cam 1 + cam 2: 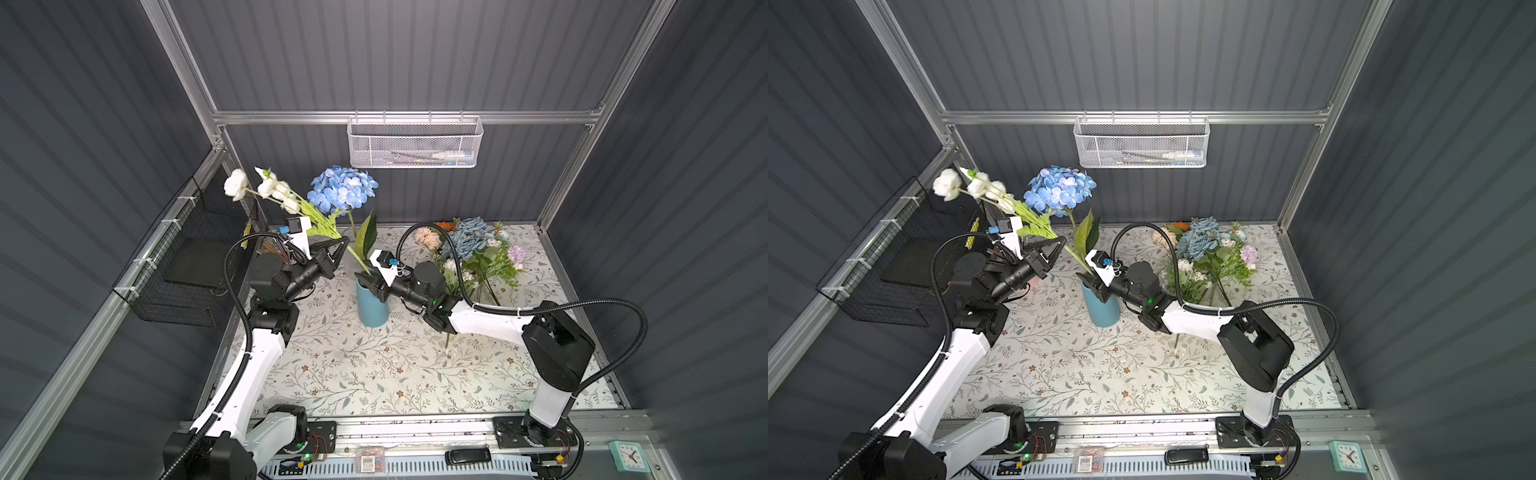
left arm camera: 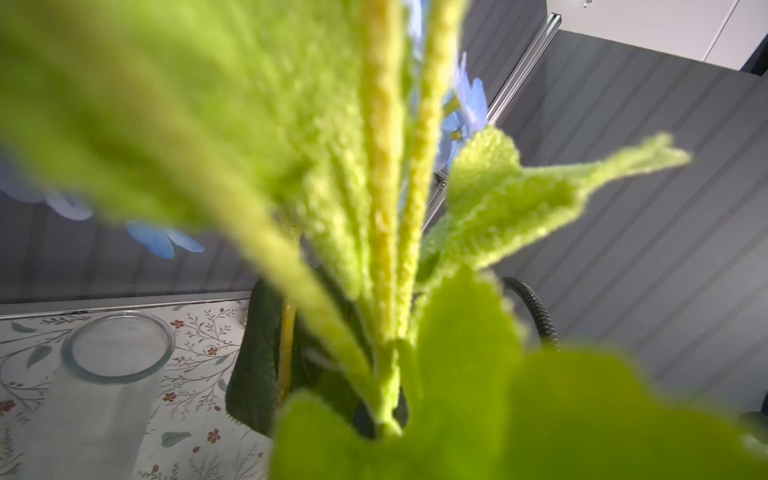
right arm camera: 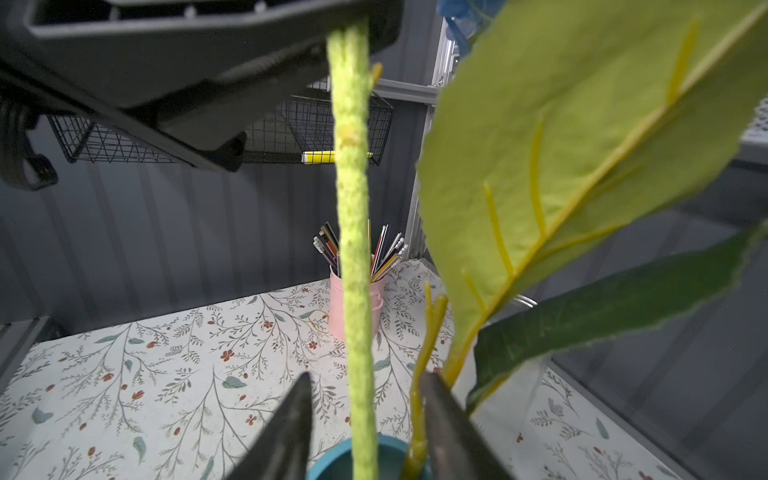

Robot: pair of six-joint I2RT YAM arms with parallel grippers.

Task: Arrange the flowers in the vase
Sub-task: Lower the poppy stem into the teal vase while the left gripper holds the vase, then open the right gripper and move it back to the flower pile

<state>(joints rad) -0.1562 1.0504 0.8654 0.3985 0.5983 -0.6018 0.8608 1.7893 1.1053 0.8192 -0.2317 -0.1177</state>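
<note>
- The left gripper point(image 1: 343, 241) has its jaws closed tight on the green stem point(image 3: 353, 249) of the cream spray point(image 1: 270, 190). It holds the stem up and to the left of the blue vase point(image 1: 372, 307), and the blooms lean out toward the left wall.
- From that grip the stem slants down, and its lower end sits inside the vase mouth.
- The right gripper point(image 3: 365, 401) is at the vase rim with its jaws apart, one on each side of the stem, and has hold of nothing.
- The blue hydrangea point(image 1: 1059, 193) already stands in the vase, its broad leaves just beside the spray's stem.
- The other flowers point(image 1: 478, 249) lie in a heap at the far right of the floral worktop point(image 1: 374, 374), apart from the vase.
- Blurred green stem and leaves fill the left wrist view.
</note>
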